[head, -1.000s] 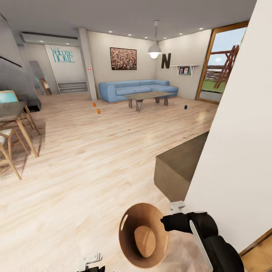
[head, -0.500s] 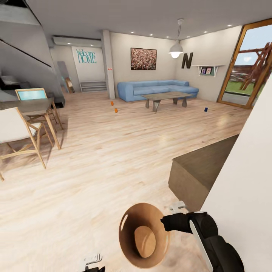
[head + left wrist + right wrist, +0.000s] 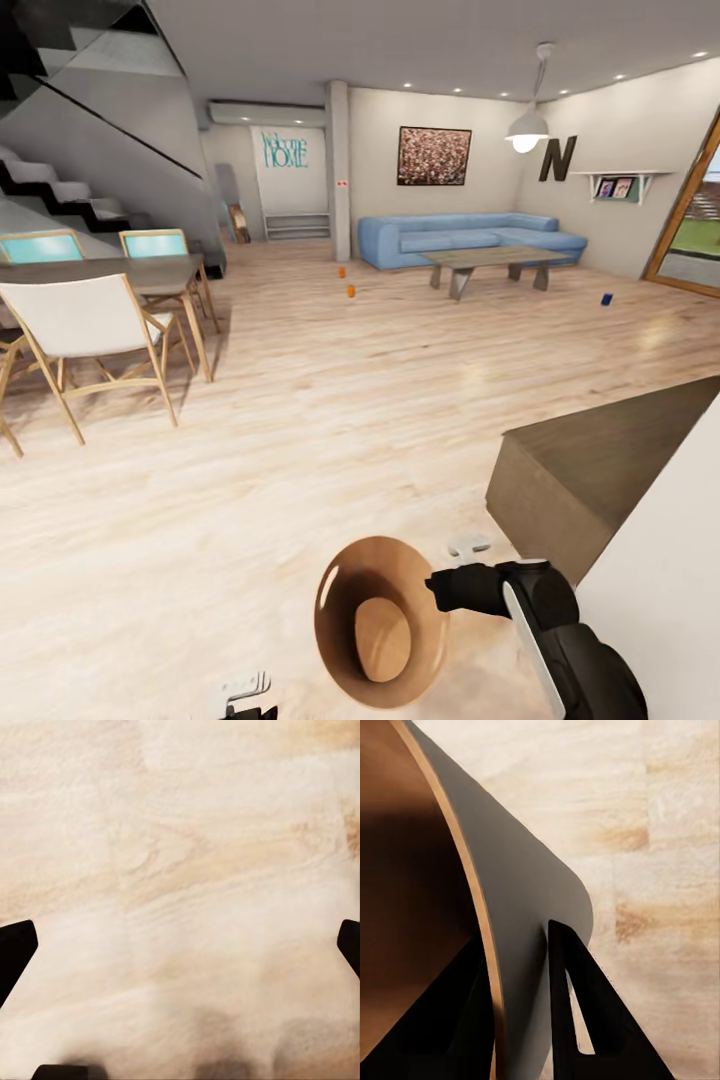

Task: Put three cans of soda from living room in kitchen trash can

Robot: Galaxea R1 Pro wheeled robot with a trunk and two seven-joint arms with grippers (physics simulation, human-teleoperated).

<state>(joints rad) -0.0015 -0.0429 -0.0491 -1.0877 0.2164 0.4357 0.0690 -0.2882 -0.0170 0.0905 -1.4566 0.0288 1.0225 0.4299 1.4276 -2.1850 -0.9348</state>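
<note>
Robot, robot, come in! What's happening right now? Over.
Right gripper shut on trash can rim. Left gripper open, empty. Two orange cans and blue can on the far floor. Brown step ahead right.

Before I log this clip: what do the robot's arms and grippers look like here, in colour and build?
In the head view the right arm is glossy black and rounded, with a pale grey-white strip along its top, and a light grey bracket near the right gripper. The left gripper has the same light grey bracket over black. In the right wrist view the fingers are thin, black and tapered, with a triangular cut-out. No cables or markings are visible.
</note>
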